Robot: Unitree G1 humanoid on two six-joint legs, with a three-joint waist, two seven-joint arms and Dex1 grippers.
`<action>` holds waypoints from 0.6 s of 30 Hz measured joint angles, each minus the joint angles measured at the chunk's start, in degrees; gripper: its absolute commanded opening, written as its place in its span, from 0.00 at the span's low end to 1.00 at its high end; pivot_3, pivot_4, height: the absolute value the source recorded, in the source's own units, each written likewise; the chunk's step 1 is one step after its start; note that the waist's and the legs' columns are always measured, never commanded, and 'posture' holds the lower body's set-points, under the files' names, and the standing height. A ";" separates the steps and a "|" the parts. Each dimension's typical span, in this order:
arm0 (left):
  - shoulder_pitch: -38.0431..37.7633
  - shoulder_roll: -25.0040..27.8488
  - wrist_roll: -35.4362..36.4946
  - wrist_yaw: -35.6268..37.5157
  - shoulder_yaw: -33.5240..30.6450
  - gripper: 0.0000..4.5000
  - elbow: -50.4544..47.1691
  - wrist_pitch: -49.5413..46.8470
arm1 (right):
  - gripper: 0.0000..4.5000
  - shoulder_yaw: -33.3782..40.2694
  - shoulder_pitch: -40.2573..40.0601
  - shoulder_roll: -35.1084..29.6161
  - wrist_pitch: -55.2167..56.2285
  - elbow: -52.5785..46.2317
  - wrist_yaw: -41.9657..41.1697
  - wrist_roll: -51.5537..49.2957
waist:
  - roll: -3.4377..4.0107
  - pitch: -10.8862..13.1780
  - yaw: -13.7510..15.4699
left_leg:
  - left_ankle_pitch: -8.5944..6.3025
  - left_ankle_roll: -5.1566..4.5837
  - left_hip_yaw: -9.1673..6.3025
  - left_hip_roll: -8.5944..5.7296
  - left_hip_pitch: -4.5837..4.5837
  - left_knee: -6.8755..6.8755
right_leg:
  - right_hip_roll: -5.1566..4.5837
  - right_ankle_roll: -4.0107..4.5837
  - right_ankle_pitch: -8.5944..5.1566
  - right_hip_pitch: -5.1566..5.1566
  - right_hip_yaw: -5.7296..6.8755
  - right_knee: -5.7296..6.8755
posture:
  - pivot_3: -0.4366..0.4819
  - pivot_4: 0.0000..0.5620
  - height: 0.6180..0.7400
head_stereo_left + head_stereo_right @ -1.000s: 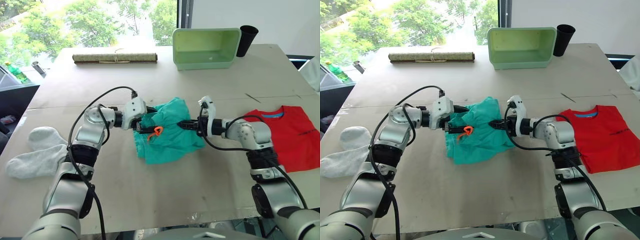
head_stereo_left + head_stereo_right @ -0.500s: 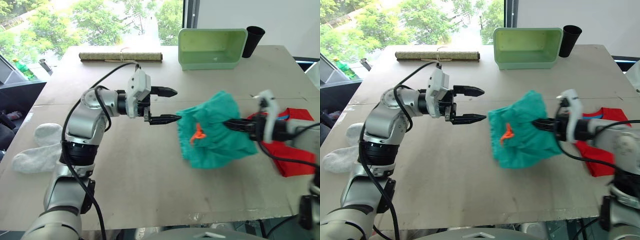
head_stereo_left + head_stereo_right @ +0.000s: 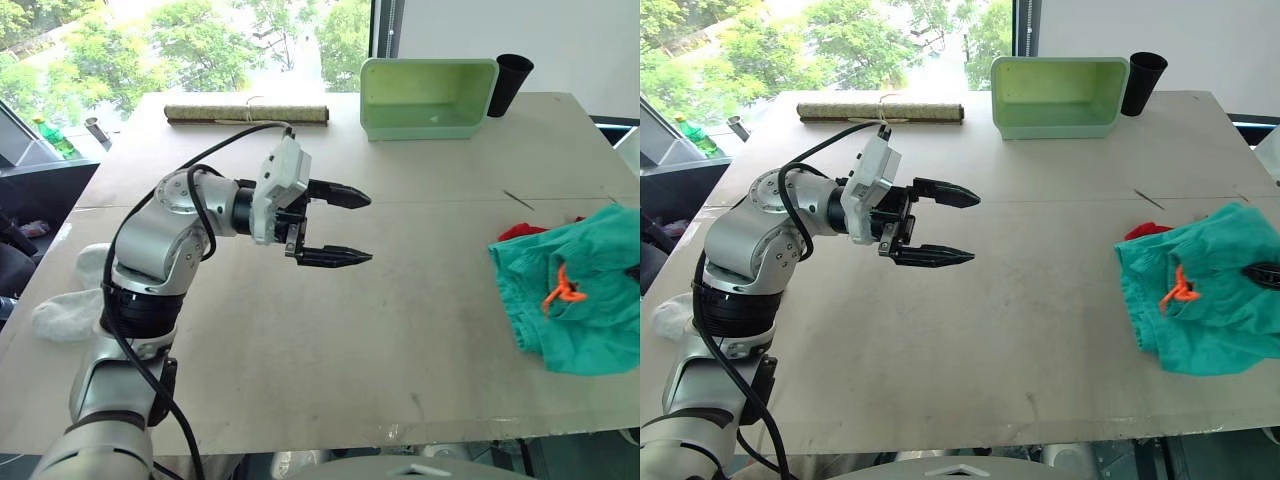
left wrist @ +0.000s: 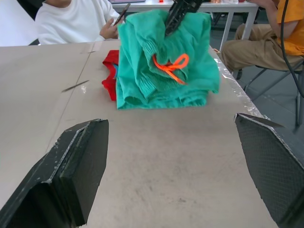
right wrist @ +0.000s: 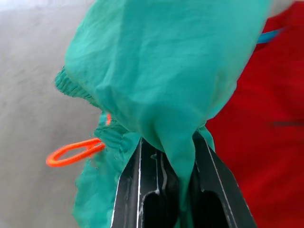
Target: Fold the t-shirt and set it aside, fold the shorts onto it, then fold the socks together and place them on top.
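We see the large teal fabric shorts (image 3: pixel 572 300) with an orange drawstring (image 3: pixel 562 293) held up at the right edge of the pale brown worktop (image 3: pixel 400 330), well to the right of the green plastic bin (image 3: pixel 428 96) and nearer the robot than it. The right gripper (image 5: pixel 166 142) has its jaws pinching a fold of the shorts. Under the shorts, on the side facing the bin, a corner of the bright red thin t-shirt (image 3: pixel 518 231) pokes out, touching the teal cloth. The left gripper (image 3: pixel 345 227) hangs above the bare middle of the worktop, left of the bin and nearer the robot, jaws spread wide with nothing between them, well apart from the shorts. The light grey knit socks (image 3: pixel 70 300) lie far to the left of the bin, near the worktop's left edge. A rolled brown mat (image 3: pixel 246 113) lies to the left of the bin, and a black cup (image 3: pixel 511 80) stands just beside the bin's right end
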State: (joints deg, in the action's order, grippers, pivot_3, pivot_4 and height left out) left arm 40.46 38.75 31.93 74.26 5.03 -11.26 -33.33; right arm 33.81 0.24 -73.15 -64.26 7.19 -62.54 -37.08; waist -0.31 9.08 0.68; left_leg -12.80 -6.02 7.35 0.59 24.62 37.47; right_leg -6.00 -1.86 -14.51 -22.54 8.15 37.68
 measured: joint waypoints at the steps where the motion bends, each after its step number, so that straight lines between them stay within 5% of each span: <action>1: 0.00 0.16 0.00 0.24 0.00 1.00 0.01 -0.03 | 0.00 -1.73 1.30 -0.45 3.24 3.58 -1.11 1.57 | 0.00 0.00 0.02 | 0.00 0.00 0.00 0.00 0.00 0.00 | 0.00 0.01 0.00 0.00 0.00 0.01 | 0.48 0.27 1.00; 9: 0.33 0.51 -0.19 0.55 0.10 1.00 0.01 0.21 | 0.00 -17.46 16.49 0.87 24.11 21.94 -0.24 14.25 | 0.08 0.05 -0.02 | 0.01 0.01 0.03 0.00 -0.01 0.01 | 0.00 -0.02 -0.01 0.00 0.00 -0.01 | 0.48 0.27 1.00; 13: 0.02 1.22 -0.37 0.80 0.12 1.00 0.01 0.86 | 0.32 -22.84 20.89 4.09 32.84 29.84 1.23 20.36 | 0.22 0.11 0.09 | 0.03 0.03 0.07 0.00 0.01 0.06 | 0.00 -0.09 -0.05 0.01 -0.02 0.00 | 0.48 0.27 1.00; 18: -1.63 2.49 -0.45 0.80 0.11 1.00 -0.56 1.12 | 0.90 -23.24 21.49 3.55 40.33 34.14 0.29 23.18 | 0.34 0.10 0.04 | 0.03 0.04 0.07 0.00 -0.03 0.05 | 0.02 -0.01 0.00 0.03 -0.01 0.01 | 0.48 0.27 1.00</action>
State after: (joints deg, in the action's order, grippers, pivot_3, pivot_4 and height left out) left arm 38.83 41.24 31.48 75.06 5.15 -11.82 -32.21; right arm 10.57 21.73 -69.60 -23.93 41.33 -62.25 -13.90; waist 0.03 9.18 0.72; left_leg -12.77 -5.98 7.42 0.59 24.59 37.52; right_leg -5.98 -1.87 -14.51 -22.51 8.14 37.69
